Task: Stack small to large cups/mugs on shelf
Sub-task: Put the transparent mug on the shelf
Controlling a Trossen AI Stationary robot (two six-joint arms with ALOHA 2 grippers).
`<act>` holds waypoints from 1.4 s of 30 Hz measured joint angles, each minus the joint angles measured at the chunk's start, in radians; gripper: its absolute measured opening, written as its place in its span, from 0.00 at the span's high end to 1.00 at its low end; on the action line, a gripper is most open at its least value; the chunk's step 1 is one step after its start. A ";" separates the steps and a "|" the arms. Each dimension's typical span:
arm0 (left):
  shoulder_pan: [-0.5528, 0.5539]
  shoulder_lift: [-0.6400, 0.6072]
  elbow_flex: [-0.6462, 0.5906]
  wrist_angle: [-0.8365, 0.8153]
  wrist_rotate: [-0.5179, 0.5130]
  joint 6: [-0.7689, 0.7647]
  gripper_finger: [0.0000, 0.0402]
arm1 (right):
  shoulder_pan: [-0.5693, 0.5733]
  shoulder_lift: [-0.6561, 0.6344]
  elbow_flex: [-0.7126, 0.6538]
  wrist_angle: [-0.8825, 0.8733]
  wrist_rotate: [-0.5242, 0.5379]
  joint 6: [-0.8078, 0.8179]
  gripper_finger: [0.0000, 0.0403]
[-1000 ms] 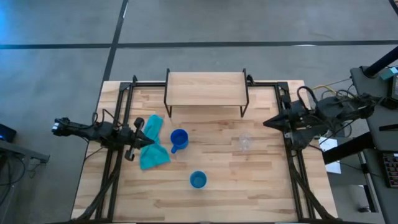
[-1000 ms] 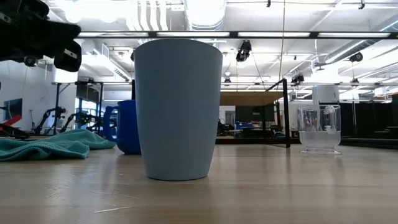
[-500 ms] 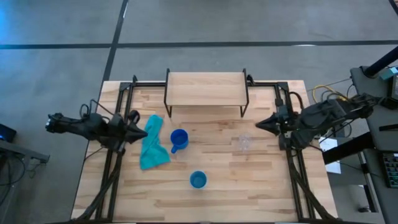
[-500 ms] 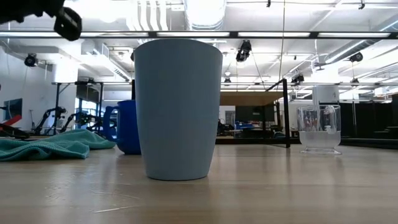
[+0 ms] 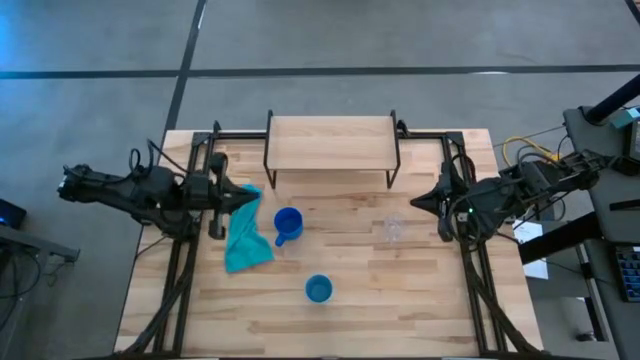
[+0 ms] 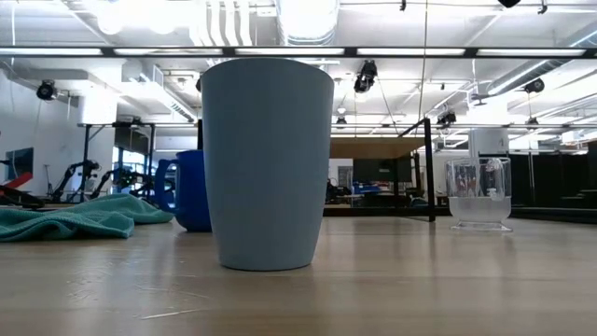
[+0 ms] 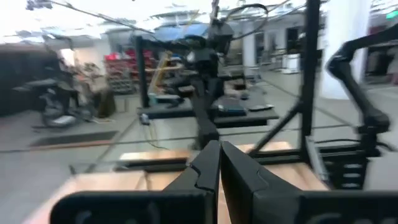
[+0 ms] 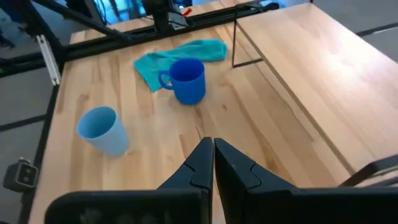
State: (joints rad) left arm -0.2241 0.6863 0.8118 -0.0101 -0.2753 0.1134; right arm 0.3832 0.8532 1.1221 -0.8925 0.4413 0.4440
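Observation:
The dark blue handled mug (image 5: pixel 288 224) stands on its base mid-table, next to the teal cloth. The lighter blue handleless cup (image 5: pixel 318 289) stands nearer the near edge and fills the low view (image 6: pixel 268 163). The clear glass cup (image 5: pixel 393 229) stands to the right (image 6: pixel 478 194). The shelf (image 5: pixel 330 142) stands on its black legs at the far edge. My left gripper (image 5: pixel 252 196) is shut, raised above the cloth's far end. My right gripper (image 5: pixel 416 203) is shut, in the air to the right of the glass. The right wrist view shows mug (image 8: pixel 186 81) and cup (image 8: pixel 102 129).
The teal cloth (image 5: pixel 245 232) lies crumpled left of the mug. Black frame rails run along the table's left (image 5: pixel 185 250) and right (image 5: pixel 470 260) sides. Bare wood lies between the cups and in front of the shelf.
My left gripper has risen out of the low view and moved toward the far edge, from beside the cloth's middle to above its far end. My right gripper has shifted slightly toward the table's left. The cups, mug and cloth have stayed put.

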 joint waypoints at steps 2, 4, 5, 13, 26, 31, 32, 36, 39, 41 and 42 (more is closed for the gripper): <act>0.000 0.023 0.040 0.001 -0.064 0.004 1.00 | 0.000 -0.001 0.000 -0.002 -0.018 0.001 0.98; 0.000 0.044 0.073 0.002 -0.139 0.001 1.00 | 0.000 -0.001 0.000 -0.002 -0.019 0.001 0.98; 0.000 0.054 0.086 0.003 -0.167 0.000 1.00 | 0.000 -0.001 0.000 -0.001 -0.020 0.001 0.98; 0.000 0.105 0.156 0.003 -0.197 -0.001 1.00 | 0.000 0.008 0.000 -0.003 -0.021 -0.007 0.98; 0.002 0.160 0.150 -0.001 -0.300 -0.002 0.95 | 0.000 0.081 -0.013 -0.062 -0.021 -0.007 0.88; 0.002 0.187 0.152 0.002 -0.363 -0.003 0.85 | 0.000 0.132 -0.014 -0.061 -0.021 0.014 0.79; 0.002 0.193 0.152 0.002 -0.368 -0.002 0.83 | 0.000 0.142 -0.014 -0.061 -0.021 0.023 0.78; 0.009 0.219 0.150 0.001 -0.369 -0.002 0.79 | 0.000 0.182 -0.014 -0.056 -0.021 0.022 0.76; 0.014 0.238 0.149 0.002 -0.370 -0.002 0.78 | 0.000 0.211 -0.014 -0.046 -0.021 0.020 0.75; 0.016 0.252 0.152 0.003 -0.370 -0.002 0.78 | 0.000 0.232 -0.014 -0.045 -0.021 0.020 0.75; 0.016 0.260 0.155 0.014 -0.370 -0.001 0.78 | 0.000 0.243 -0.014 -0.045 -0.021 0.020 0.75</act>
State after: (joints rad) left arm -0.2085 0.9459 0.9673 0.0036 -0.6450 0.1121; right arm 0.3828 1.0959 1.1084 -0.9375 0.4202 0.4641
